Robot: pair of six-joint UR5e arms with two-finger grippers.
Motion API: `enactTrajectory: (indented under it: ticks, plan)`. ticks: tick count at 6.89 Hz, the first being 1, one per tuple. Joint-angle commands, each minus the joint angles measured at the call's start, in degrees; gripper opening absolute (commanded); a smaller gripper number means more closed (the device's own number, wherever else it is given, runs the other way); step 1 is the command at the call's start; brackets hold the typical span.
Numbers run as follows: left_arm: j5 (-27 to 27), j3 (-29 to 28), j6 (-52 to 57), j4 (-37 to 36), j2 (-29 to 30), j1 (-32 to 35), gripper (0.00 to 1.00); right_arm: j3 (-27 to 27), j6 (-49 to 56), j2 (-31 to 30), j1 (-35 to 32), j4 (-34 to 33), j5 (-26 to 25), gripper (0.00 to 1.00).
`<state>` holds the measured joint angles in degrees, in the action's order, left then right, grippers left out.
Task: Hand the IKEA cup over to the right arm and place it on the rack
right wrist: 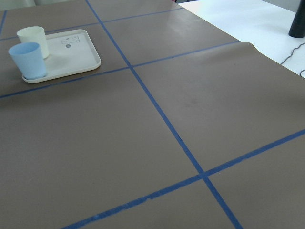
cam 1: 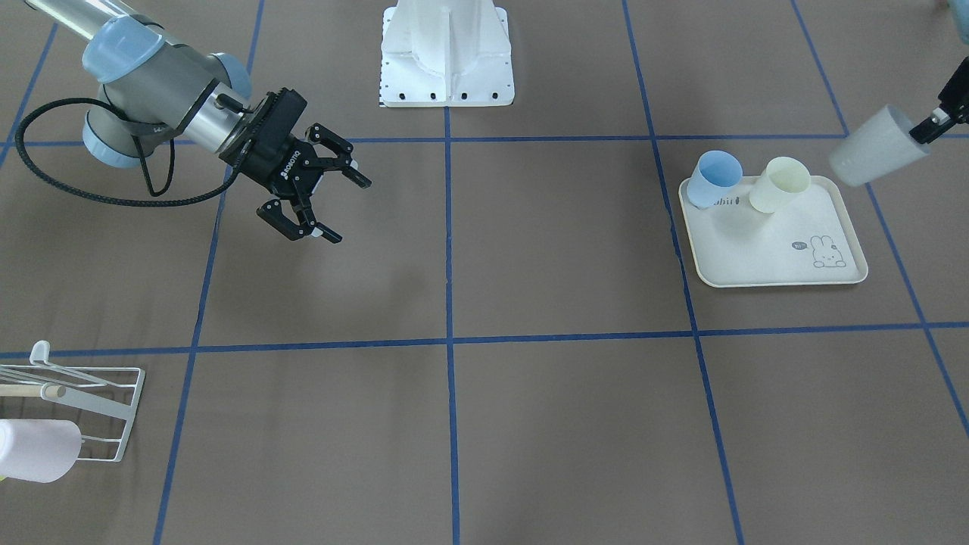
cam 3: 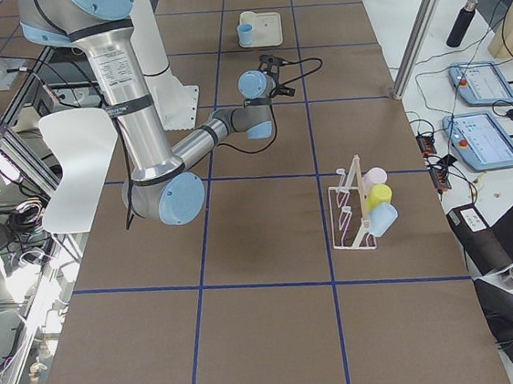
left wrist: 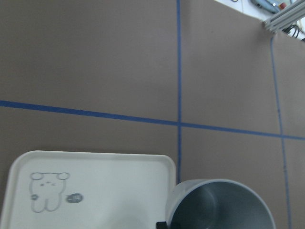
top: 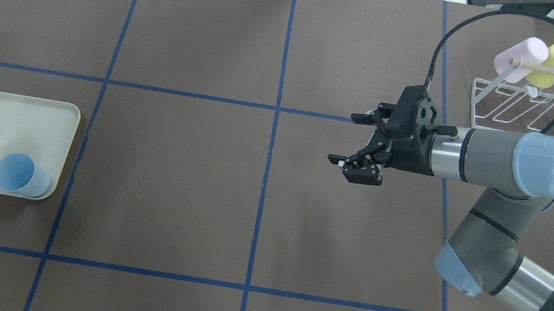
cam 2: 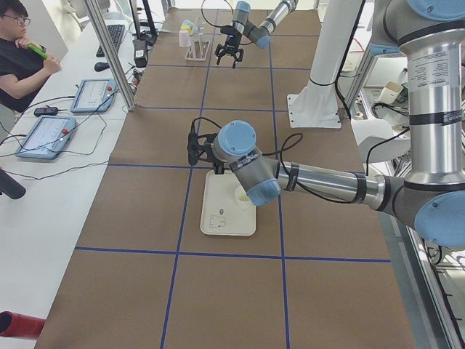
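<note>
Tabletop point(cam 1: 560, 250), mid-task. Right arm point(top: 499, 157) well apart from tray point(cam 1: 757, 281), jaws spread wide, empty, aimed trayward. Rack point(top: 510, 106) farther still from tray, carrying three cups. Grey IKEA cup point(cam 1: 878, 155) aloft just beside tray, tilted, pinched at rim by left jaws. Done, by look of it: pickup. Left: handover, racking.

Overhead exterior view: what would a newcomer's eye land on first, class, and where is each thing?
The right gripper hangs open above the middle of the table, a thick black cable looping off its arm. On the robot's left, the left gripper holds a grey cup tilted in the air beside the rabbit-print tray. The white rack on the right carries three pastel cups.
</note>
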<state>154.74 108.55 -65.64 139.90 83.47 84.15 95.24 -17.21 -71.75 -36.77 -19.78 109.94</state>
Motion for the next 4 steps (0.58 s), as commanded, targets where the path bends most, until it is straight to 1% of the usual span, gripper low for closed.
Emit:
enactTrajectory:
  ticks: [1,2,3,4]
  plan:
    - [0.0,3.2,-17.2,5.0,5.7,-6.8,0.0,-2.2,-0.1,2.6,0.6,3.6,-0.5,0.99]
    - [-2.9,3.2,-27.2,6.6,11.1,-10.6,0.0,-2.3,-0.1,3.3,1.1,3.7,-1.4,0.99]
    - [-8.2,3.5,-34.3,6.6,15.7,-16.3,0.0,-2.3,-0.1,5.4,1.6,3.6,-1.7,0.99]
    - [-15.2,3.9,-39.7,6.7,18.9,-23.1,0.0,-2.4,-0.1,7.9,1.8,3.6,-1.7,0.99]
